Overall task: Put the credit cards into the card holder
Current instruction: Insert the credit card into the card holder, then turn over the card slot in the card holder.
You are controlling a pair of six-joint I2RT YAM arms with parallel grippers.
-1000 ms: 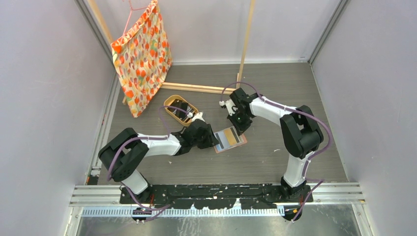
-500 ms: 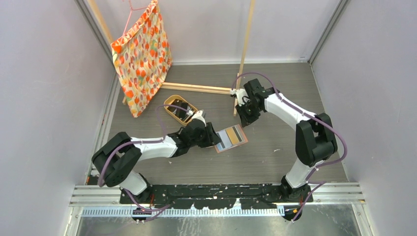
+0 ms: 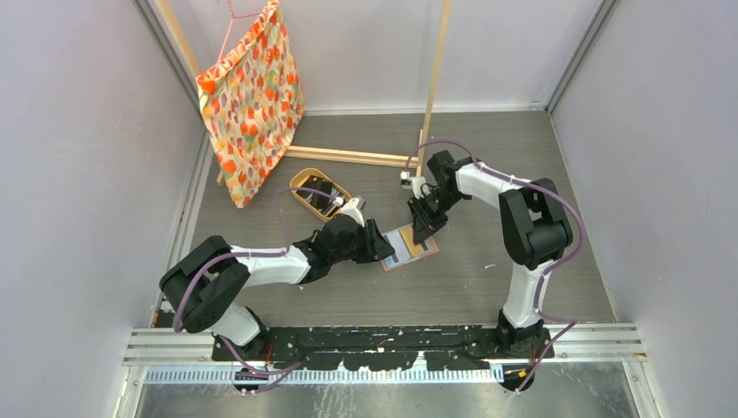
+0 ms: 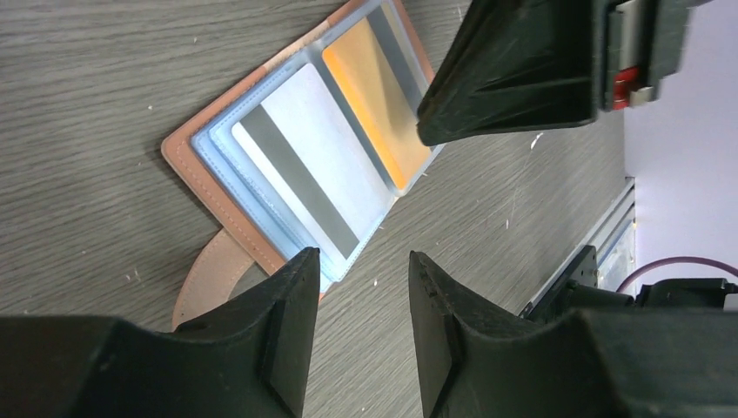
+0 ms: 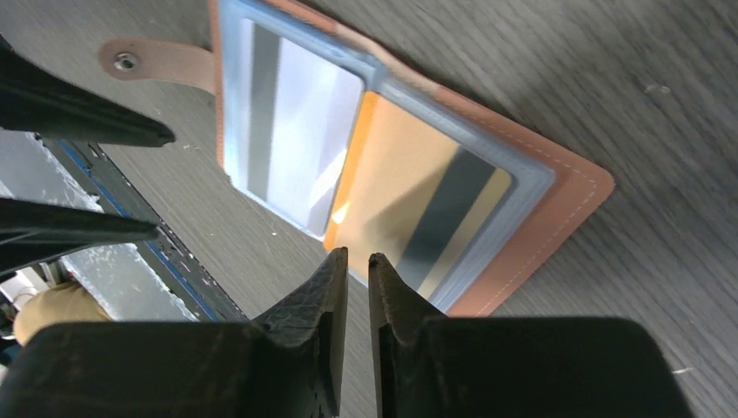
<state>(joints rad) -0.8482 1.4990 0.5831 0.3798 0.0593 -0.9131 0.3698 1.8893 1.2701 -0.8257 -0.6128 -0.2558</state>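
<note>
The left gripper (image 4: 361, 261) sits nearest, fingers apart and empty, its tips just short of the near-left end of the salmon-brown leather bifold card holder (image 4: 355, 126). The holder lies opened flat on the grey wood-grain table (image 3: 487, 174), its small rounded leather snap tab (image 4: 204, 274) sticking out toward that gripper. Its long axis runs left to right across the table, tilted slightly.

A white plastic card with a grey stripe (image 4: 305, 148) shows in the left clear pocket and a tan-orange card with a dark stripe (image 4: 383, 96) in the right one.

The right gripper (image 5: 358, 254) hangs over the right half, fingers drawn almost together with only a thin slit and nothing seen in it.

Farther left, the oval tan tray (image 3: 298, 180) holds at least one dark card (image 3: 318, 190). It lies beyond the left gripper and well apart from the right, so the left arm looks better placed to fetch from it.

How many cards remain in the tray is too small to tell, and the right gripper hides part of the holder from above. Whether the tan-orange card is fully seated is unclear.
</note>
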